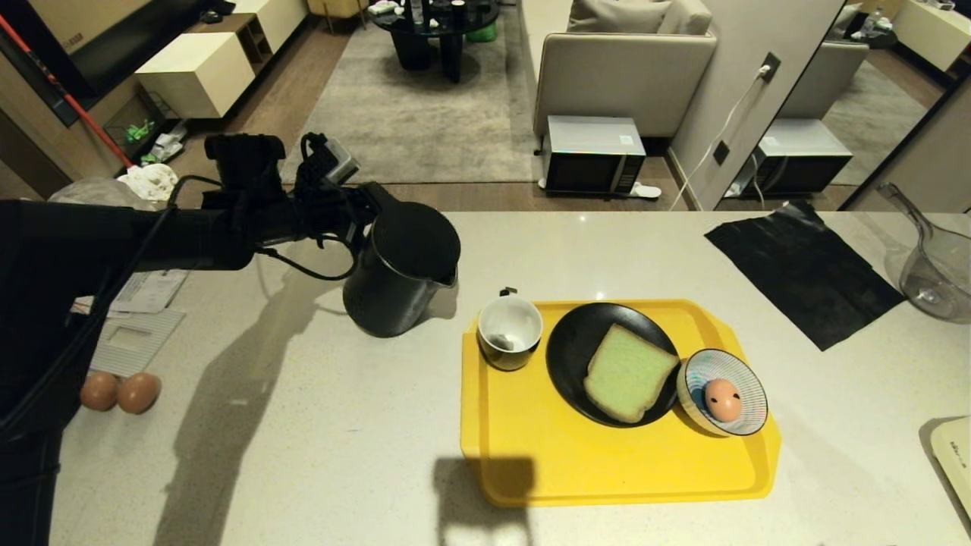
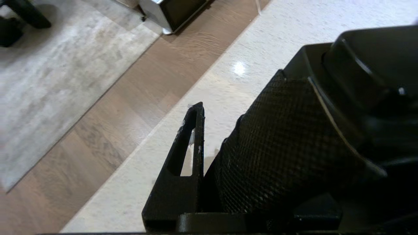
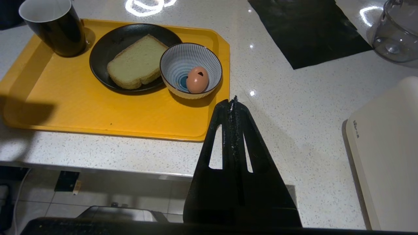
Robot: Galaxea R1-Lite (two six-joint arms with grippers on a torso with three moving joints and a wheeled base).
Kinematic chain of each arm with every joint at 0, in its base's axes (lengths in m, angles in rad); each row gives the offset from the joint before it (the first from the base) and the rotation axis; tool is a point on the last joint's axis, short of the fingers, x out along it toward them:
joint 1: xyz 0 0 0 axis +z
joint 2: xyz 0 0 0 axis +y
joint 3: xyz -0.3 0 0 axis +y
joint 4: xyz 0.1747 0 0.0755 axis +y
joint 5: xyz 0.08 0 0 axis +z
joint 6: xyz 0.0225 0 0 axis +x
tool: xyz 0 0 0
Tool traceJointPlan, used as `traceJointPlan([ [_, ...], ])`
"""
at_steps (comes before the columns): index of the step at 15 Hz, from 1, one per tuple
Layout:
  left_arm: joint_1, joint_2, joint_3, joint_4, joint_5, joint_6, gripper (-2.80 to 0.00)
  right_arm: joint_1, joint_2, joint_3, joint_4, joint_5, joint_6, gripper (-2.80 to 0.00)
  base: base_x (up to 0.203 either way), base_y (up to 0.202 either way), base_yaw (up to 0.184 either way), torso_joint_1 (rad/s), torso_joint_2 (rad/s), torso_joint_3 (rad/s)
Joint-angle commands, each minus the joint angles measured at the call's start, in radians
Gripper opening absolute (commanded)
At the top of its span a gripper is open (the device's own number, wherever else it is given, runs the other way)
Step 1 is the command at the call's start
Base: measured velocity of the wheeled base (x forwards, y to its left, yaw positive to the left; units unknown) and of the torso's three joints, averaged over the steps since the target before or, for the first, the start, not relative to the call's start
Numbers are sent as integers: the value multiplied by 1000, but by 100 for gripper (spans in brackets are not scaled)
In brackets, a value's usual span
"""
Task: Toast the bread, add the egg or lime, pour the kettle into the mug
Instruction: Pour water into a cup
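My left gripper [image 1: 356, 216] is shut on the textured handle [image 2: 281, 147] of the black kettle [image 1: 402, 265]. The kettle hangs tilted over the counter just left of the yellow tray [image 1: 531, 485], spout toward the mug [image 1: 510, 331]. The mug, black outside and white inside, stands on the tray's back left corner. Beside it the bread [image 1: 628, 371] lies on a black plate [image 1: 569, 356]. The spotted egg [image 1: 722, 398] sits in a striped bowl [image 1: 751, 387]. My right gripper [image 3: 232, 101] is shut and empty near the counter's front edge, right of the tray. No lime is in view.
Two plain brown eggs [image 1: 121, 392] and some papers [image 1: 144, 318] lie at the left of the counter. A black mat [image 1: 804, 273] and a clear jug [image 1: 933, 265] are at the back right. A white appliance [image 1: 957, 462] sits at the right edge.
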Motion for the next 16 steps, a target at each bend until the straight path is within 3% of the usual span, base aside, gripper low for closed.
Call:
traceJointPlan([
  [1, -1, -6, -45, 26, 7, 2, -280, 1, 1, 26, -1, 1, -2, -280, 0, 0, 0, 0, 0, 0],
  [4, 18, -43, -44, 22, 5, -17, -280, 1, 1, 26, -1, 1, 0, -280, 0, 0, 0, 0, 0, 0],
  [9, 23, -118, -45, 3, 9, -103, -280, 1, 1, 26, -1, 1, 0, -280, 0, 0, 0, 0, 0, 0],
  [13, 7, -179, -44, -81, 82, -226, -280, 1, 1, 26, -1, 1, 0, -280, 0, 0, 0, 0, 0, 0],
  [16, 6, -224, -43, -128, 129, -254, -280, 0, 1, 28, -1, 1, 0, -280, 0, 0, 0, 0, 0, 0],
])
